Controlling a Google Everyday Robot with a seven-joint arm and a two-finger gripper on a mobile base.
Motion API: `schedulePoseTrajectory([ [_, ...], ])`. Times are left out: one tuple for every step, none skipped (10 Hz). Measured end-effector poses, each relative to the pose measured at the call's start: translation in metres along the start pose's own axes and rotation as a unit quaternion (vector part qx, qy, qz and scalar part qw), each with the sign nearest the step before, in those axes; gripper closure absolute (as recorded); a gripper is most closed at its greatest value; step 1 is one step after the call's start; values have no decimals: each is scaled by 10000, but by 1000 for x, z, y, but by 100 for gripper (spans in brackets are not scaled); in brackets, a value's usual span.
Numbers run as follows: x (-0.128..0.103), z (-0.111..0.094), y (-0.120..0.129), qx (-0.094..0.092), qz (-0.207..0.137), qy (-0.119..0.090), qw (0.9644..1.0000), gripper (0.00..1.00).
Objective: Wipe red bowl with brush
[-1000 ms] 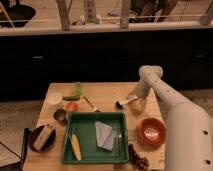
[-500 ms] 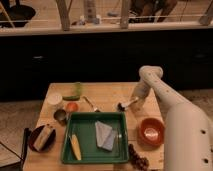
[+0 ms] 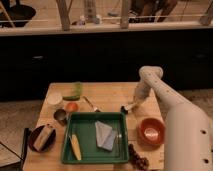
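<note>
The red bowl (image 3: 151, 131) stands on the wooden table (image 3: 112, 95) at the right, near the front, with a pale shiny inside. The brush (image 3: 126, 108) lies on the table just behind the tray's far right corner, with its dark head to the left and its white handle pointing right. My gripper (image 3: 135, 103) hangs down from the white arm (image 3: 165, 100) right at the handle end of the brush, behind and to the left of the bowl.
A green tray (image 3: 85, 125) in the middle holds a grey-blue cloth (image 3: 104, 135) and a yellow corn cob (image 3: 76, 146). To the left are an orange fruit (image 3: 71, 106), a metal cup (image 3: 60, 116), a spoon (image 3: 90, 103) and a dark plate (image 3: 35, 142). Grapes (image 3: 139, 157) lie at the front.
My gripper has come down a little toward the brush handle. The brush head sits slightly lower in view. The bowl has not moved.
</note>
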Motion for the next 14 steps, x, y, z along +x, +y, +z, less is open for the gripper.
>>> schedulePoseTrajectory([
  [1,0,1,18,22,18,10000,100],
  [2,-2,1,36,28,37,10000,100],
  [2,-4,1,59,29,57,10000,100],
  [2,-6,0,77,29,70,9999,100],
  [2,-8,0,100,25,79,9999,100],
  [2,-10,-1,120,19,89,9999,100],
  [2,-12,-2,139,15,97,9999,100],
  [2,-15,-3,163,20,108,9998,100],
  [3,-17,-4,193,46,114,9997,100],
  [6,-21,-6,238,81,122,9996,100],
  [11,-25,-6,275,124,120,9995,100],
  [13,-29,-6,285,141,114,9994,100],
  [16,-33,-6,300,157,111,9994,100],
  [18,-35,-6,310,169,112,9993,100],
])
